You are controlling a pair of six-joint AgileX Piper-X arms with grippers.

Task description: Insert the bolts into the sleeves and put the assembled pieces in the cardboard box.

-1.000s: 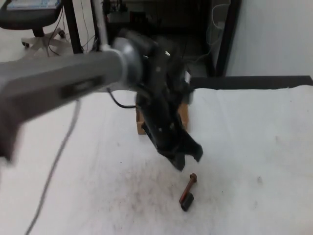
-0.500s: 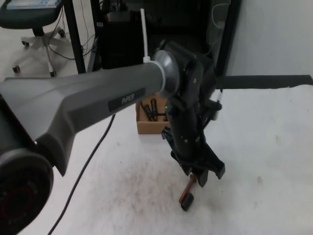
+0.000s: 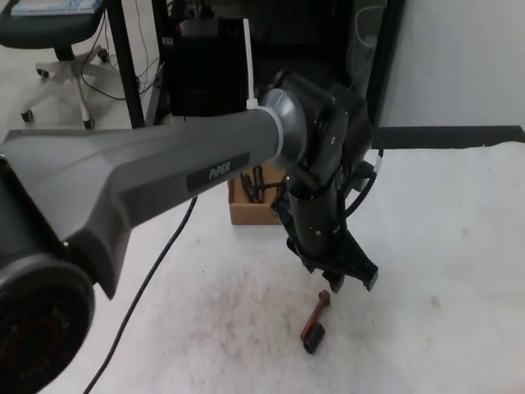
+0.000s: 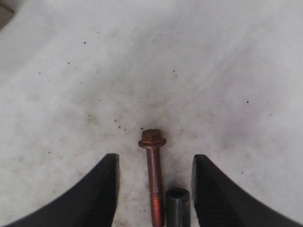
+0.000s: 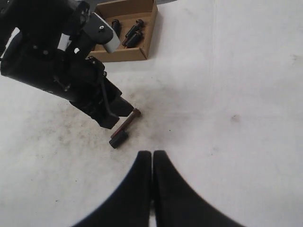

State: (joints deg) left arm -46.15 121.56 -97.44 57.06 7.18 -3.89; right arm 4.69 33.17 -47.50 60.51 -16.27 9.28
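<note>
l claw (image 4: 155, 163) apart over bolt (image 4: 154, 175) w/ sleeve (image 4: 178, 208) beside; r claw (image 5: 152, 158) together.

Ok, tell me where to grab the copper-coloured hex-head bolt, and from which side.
Grip the copper-coloured hex-head bolt on its smooth shank near the head, from straight above, closing across it. It lies flat, and the short black cylindrical sleeve sits beside its threaded end, so gripping there would likely catch that too.

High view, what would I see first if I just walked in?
The big grey arm stretching across the bench, its open left pincer hanging over a copper bolt and a black sleeve lying side by side. Farther back sits the cardboard box with dark pieces inside.
</note>
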